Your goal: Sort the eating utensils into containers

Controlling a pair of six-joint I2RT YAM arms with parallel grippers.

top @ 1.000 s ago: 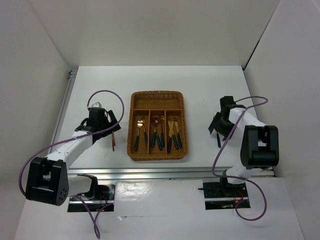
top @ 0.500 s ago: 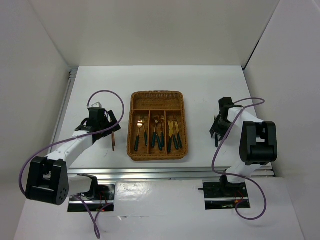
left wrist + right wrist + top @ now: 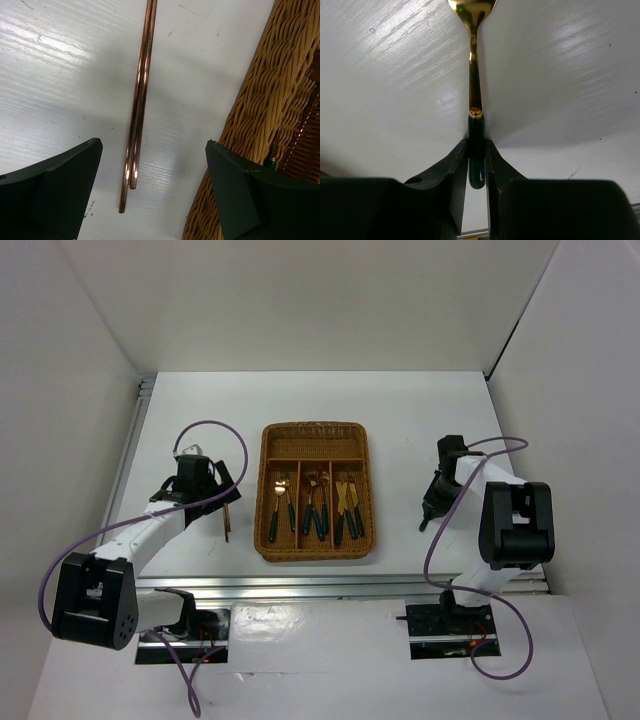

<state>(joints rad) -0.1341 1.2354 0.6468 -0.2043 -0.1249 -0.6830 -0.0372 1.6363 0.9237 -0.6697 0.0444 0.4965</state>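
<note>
The right wrist view shows my right gripper (image 3: 476,150) shut on the dark green handle of a gold-headed spoon (image 3: 474,75) that lies on the white table. From above, that gripper (image 3: 432,512) is to the right of the brown wicker tray (image 3: 315,427). Several green-handled utensils (image 3: 315,508) lie in the tray's three long slots. My left gripper (image 3: 154,145) hangs open over two copper chopsticks (image 3: 141,100) that lie side by side on the table, just left of the tray wall (image 3: 270,100). In the top view the chopsticks (image 3: 227,523) sit below the left gripper (image 3: 228,498).
The tray's crosswise slot (image 3: 314,445) at the far end looks bare. White walls enclose the table on three sides. A metal rail (image 3: 340,585) runs along the near edge, in front of the arm bases. Purple cables loop off both arms.
My right gripper has shut on the spoon's handle, with its wrist shifting slightly. The left arm and the chopsticks have not moved.
</note>
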